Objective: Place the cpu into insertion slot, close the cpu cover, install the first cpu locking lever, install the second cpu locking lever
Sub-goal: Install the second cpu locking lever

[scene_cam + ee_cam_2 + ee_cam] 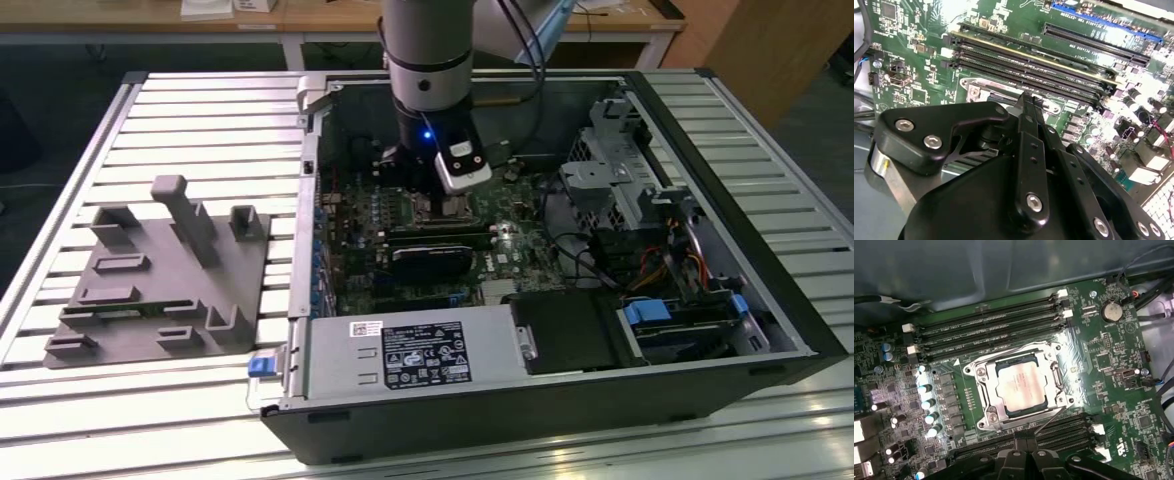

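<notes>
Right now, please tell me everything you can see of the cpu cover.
The cpu cover is a thin silver metal frame with a square cut-out in its middle. In the first wrist view it lies flat and closed over the insertion slot, and the shiny, pinkish-copper top of the cpu shows through the opening. It sits on the green board between rows of long black memory slots. The claw stands close to one edge; whether they touch is unclear.
</notes>
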`<state>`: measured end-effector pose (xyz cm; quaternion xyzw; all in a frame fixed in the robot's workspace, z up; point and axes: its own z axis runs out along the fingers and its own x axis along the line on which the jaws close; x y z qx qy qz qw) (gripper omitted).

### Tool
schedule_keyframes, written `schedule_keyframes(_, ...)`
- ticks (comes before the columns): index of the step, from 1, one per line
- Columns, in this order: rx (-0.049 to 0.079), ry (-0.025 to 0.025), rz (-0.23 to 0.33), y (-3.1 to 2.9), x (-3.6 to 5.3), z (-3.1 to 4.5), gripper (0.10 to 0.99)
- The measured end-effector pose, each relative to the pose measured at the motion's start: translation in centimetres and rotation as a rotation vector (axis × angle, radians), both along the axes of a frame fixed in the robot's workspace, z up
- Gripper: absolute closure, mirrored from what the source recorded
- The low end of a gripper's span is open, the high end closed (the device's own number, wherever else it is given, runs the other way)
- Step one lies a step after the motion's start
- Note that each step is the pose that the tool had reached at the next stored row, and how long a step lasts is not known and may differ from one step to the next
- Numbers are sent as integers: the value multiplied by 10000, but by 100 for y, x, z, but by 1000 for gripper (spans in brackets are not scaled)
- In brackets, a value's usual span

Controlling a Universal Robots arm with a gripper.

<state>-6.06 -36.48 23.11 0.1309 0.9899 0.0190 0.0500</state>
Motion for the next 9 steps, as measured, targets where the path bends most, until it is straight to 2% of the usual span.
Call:
schedule_keyframes(6,17,0,4,-25,-10,-46,980)
schedule_keyframes(9,16,1,4,-25,-10,-46,980)
